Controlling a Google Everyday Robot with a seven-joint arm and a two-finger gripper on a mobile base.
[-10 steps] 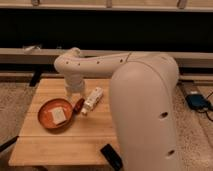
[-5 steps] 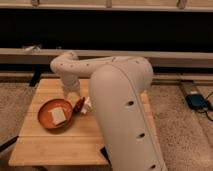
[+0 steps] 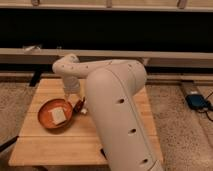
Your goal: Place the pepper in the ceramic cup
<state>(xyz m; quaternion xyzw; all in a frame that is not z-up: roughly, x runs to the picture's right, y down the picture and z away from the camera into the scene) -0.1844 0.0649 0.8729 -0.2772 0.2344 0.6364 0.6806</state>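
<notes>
gripper (image 3: 73, 98): at the tip of the white arm (image 3: 116, 95), pointing down, low over the wooden table (image 3: 55, 145)
hand state: released, 2 fingers spread apart, nothing seen clamped between them
pepper (image 3: 78, 105), look: small, dark red, glossy, rounded-oblong, much smaller than the plate beside it
pepper, place: on the table, just below the gripper and a little to its right in the view; touching the fingertips or just clear of them, cannot tell
pepper, long axis: diagonal across the table, its far end to the right; seen as a short slanting streak under the gripper; which end is which, too blurred to tell
plate (image 3: 43, 108): orange-red, round, flat on the table, below and to the left of the gripper in the view, its right rim just beside the pepper
pale piece (image 3: 58, 116): 1 small cream-white squarish thing lying in the middle of the plate, apart from the gripper; whether a cup, cannot tell
white bottle (image 3: 84, 111): only 1 end showing, just right of the pepper and below the gripper, the rest hidden behind the arm's thick near link
arm, pose: thick near link filling the lower middle of the view, thinner link reaching left to a bend above the gripper, then dropping straight down to it
blue device (image 3: 197, 101): on the floor, far to the right of the gripper, well apart from the table
</notes>
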